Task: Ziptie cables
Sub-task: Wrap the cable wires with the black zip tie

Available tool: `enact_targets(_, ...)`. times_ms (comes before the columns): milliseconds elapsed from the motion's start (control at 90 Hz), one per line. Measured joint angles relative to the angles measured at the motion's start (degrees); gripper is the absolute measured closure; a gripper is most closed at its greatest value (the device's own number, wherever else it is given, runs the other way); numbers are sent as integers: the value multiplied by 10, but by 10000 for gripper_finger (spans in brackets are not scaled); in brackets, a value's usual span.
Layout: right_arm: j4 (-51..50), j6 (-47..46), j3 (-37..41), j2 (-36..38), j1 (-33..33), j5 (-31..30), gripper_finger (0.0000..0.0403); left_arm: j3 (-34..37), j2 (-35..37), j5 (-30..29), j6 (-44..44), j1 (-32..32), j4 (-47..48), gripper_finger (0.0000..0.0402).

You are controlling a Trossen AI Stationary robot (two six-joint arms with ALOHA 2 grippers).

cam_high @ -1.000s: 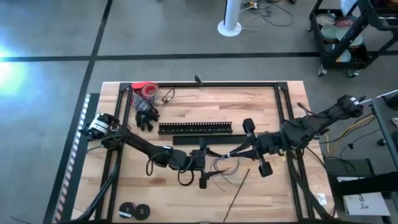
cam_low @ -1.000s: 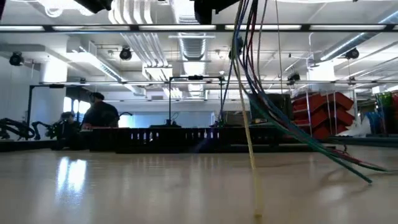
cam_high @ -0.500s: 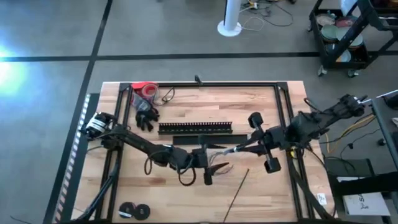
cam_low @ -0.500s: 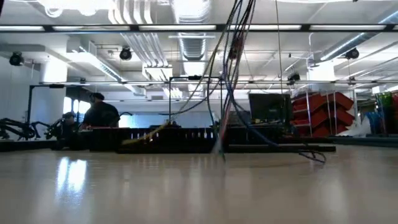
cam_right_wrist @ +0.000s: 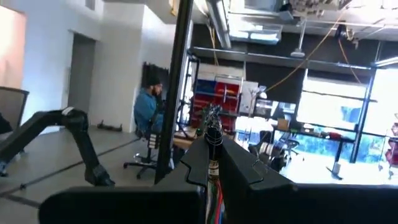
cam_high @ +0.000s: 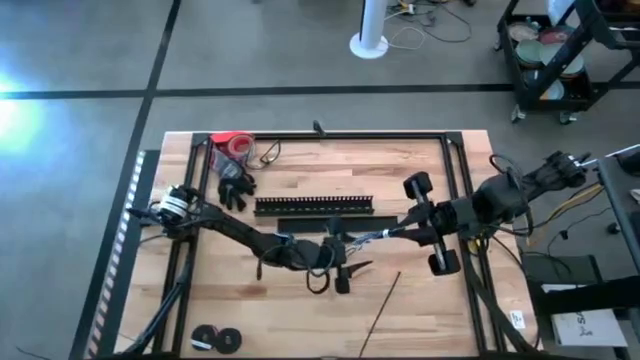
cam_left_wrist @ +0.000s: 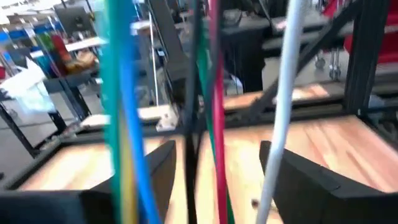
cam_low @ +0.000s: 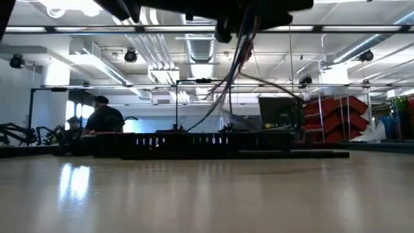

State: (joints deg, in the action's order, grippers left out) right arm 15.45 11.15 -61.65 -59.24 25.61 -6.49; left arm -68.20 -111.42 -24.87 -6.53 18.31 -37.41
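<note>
Above table, both claws gripping cables (cam_high: 372, 236), colours in both wrist views.

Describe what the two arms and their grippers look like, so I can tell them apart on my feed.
Both arms are dark and jointed. The left arm has a white-and-black banded part near its base and a black cable looped beside its wrist. The right arm carries a crossbar with two round black ends. The right gripper has two dark angular fingers; the left gripper has broad dark ones.

A pale wooden plank surface (cam_high: 300, 170) in a black metal frame carries a long black slotted bar (cam_high: 313, 205), a flat black strip (cam_high: 300, 225) beside it, a red tape roll (cam_high: 234, 143), a thin dark stick (cam_high: 385, 303) and two small black rolls (cam_high: 216, 339).
</note>
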Motion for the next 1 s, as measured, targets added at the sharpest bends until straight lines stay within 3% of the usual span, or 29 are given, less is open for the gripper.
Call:
enact_targets(333,-32,-22,0,5,0,42,400,0,38,6,13,1,139,390)
enact_targets(700,-134,-64,0,48,0,40,400,1,149,11,27,3,356,400)
enact_targets(1000,-285,-153,0,55,11,47,400,1,204,94,60,3,465,401)
